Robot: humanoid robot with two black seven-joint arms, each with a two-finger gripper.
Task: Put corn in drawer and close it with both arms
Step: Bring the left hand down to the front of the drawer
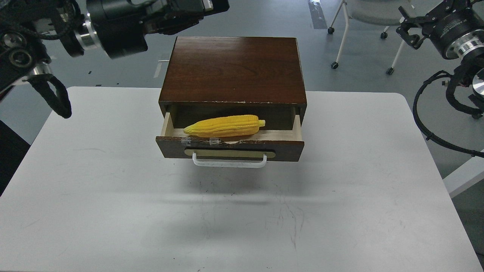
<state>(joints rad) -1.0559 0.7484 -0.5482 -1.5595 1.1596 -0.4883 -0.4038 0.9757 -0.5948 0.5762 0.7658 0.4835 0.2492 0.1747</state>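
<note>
Corn (225, 126) lying crosswise in open drawer (230, 149); both hands raised behind, left hand (211, 5) nearer, right hand (408, 32) farther; grip states unreadable.

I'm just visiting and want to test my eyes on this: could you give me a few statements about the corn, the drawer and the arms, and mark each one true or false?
1. The corn lies inside the drawer. True.
2. The drawer is fully shut. False: it is pulled open, with its pale inside showing.
3. A gripper is holding the corn. False: neither arm touches it; both are raised off to the sides.
4. The drawer's white handle faces the camera. True.
5. The cabinet stands on the floor. False: it stands on the white table.
</note>
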